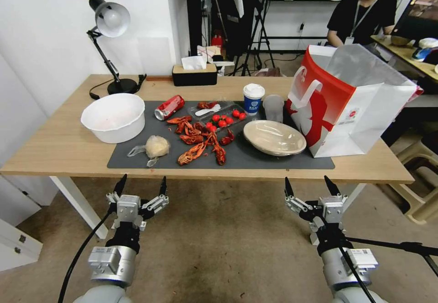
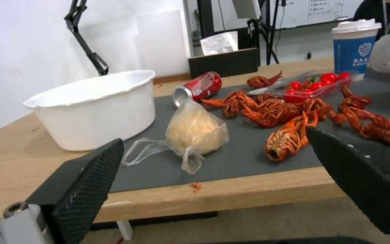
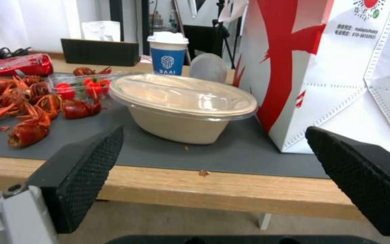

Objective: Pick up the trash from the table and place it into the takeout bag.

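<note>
Currently nothing is being held: the left hand (image 1: 141,185) and the right hand (image 1: 312,185) are both being kept wide open, a little above the tabletop's height and short of its near edge, the left toward the near left corner, the right toward the near right.

All the trash is lying on the dark mat (image 1: 255,159). One beige oval dish (image 1: 274,137) under a clear lid is sitting near the mat's near edge, just beside the takeout bag (image 1: 351,107), which is standing open at the right end of the tabletop. One blue paper cup (image 1: 253,98) and one clear plastic cup (image 1: 273,107) are standing behind the dish. One red soda can (image 1: 169,107) is lying on its side toward the far left of the mat, and one small clear bag (image 1: 156,146) with a pale lump is resting near the near left edge. That is being counted as five pieces, with one bag to receive them.

For a good first pick, the dish is probably best approached by the right hand, gripped across its rim and kept level. The small bag is likely better pinched at its knotted plastic than at the lump. The white bowl (image 1: 113,117) and crayfish shells (image 1: 200,141) are best being left alone.
</note>
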Tool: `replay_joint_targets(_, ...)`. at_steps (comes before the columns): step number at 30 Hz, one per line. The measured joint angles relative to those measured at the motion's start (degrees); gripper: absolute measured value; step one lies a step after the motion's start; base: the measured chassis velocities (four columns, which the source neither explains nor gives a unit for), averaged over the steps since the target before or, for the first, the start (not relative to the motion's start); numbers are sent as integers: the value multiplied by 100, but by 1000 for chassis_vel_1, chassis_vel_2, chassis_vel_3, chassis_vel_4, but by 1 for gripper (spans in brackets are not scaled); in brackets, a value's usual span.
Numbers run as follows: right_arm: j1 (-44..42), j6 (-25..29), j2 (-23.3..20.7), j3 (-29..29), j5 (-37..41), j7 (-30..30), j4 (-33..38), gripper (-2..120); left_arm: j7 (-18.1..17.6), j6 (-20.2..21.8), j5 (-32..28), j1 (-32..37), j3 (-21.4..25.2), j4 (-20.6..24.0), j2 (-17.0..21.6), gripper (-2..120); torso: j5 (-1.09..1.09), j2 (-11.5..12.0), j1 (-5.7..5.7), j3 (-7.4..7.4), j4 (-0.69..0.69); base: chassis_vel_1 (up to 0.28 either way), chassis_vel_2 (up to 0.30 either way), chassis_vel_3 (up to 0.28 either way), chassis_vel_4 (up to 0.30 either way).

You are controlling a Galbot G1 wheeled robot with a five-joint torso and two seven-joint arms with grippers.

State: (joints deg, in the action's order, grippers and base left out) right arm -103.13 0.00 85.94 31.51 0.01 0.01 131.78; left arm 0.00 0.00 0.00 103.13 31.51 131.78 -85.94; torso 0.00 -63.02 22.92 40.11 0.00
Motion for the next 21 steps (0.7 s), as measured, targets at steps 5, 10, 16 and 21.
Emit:
replay_joint_targets(5,0,0,0,0,0,0,0,100,0,0,0,0,0,0,0,100,0,0,0,0,0,0,0,0,0)
replay_joint_targets(10,0,0,0,0,0,0,0,100,0,0,0,0,0,0,0,100,0,0,0,0,0,0,0,0,0)
replay_joint_targets(16,0,0,0,0,0,0,0,100,0,0,0,0,0,0,0,100,0,0,0,0,0,0,0,0,0)
replay_joint_targets(21,0,0,0,0,0,0,0,100,0,0,0,0,0,0,0,100,0,0,0,0,0,0,0,0,0)
